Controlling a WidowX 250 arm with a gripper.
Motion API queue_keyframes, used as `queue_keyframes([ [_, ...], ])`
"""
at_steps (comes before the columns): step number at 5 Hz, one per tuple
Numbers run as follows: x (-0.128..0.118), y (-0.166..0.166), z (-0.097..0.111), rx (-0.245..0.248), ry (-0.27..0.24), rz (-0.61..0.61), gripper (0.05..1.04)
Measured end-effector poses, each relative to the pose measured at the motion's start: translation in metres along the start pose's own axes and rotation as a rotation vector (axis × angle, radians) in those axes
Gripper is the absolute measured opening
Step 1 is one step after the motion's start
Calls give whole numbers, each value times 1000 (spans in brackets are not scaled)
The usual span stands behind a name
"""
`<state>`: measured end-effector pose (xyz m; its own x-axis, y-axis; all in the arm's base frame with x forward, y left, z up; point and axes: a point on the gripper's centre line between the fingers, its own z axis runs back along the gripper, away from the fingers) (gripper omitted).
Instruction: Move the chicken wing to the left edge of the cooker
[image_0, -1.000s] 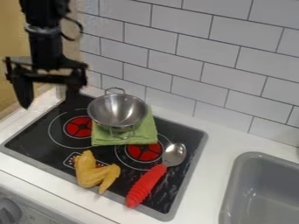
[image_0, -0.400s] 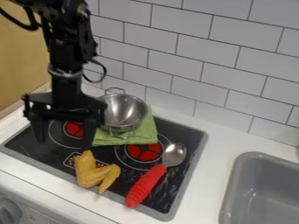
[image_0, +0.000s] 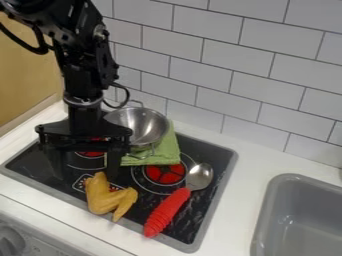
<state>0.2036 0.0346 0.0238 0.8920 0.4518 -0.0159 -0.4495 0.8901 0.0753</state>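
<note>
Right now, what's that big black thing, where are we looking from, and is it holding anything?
It's a robot arm. We look down at a slant, always from one fixed spot. Its hand has two fingers, spread apart with nothing between them. Just in front of it, a yellow toy chicken wing lies on the cooker. A metal pot sits on a green cloth, near a spoon with a red handle. The gray sink is beside the cooker.

Toy kitchen, black cooker, grey sink, tiled wall
</note>
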Motion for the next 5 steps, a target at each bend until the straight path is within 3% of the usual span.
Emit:
queue_keyframes([
  [2, 2, -6, -21, -24, -1, 51, 999],
  [3, 4, -7, -23, -36, -31, 80, 967],
  [5, -3, -1, -23, -14, -18, 98, 501],
])
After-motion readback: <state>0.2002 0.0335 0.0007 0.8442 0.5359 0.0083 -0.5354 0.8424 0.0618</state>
